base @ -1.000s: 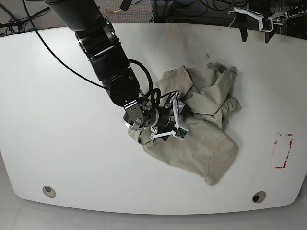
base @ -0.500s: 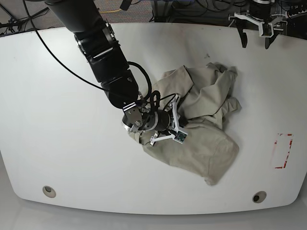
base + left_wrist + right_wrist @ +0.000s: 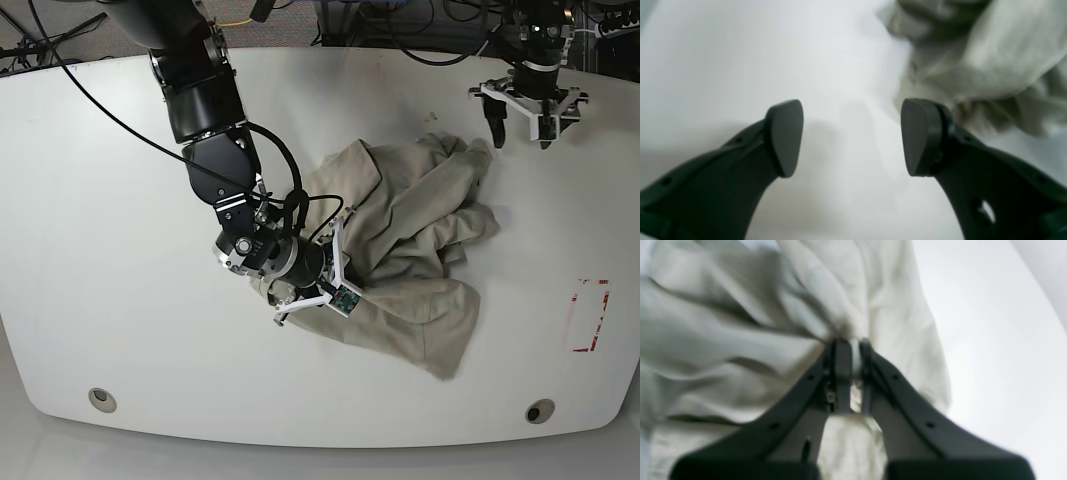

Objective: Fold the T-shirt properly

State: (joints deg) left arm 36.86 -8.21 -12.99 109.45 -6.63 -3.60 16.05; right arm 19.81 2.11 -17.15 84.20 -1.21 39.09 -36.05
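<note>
While the beige T-shirt (image 3: 400, 250) lies crumpled in a heap near the middle of the white worktop (image 3: 120, 250), the right gripper (image 3: 849, 373) has its jaws pinched tight on a bunched fold of the cloth at the heap's left edge. Off by the far right rim, the left gripper (image 3: 851, 136) hangs with jaws spread wide and empty, just beside the shirt's upper corner.
</note>
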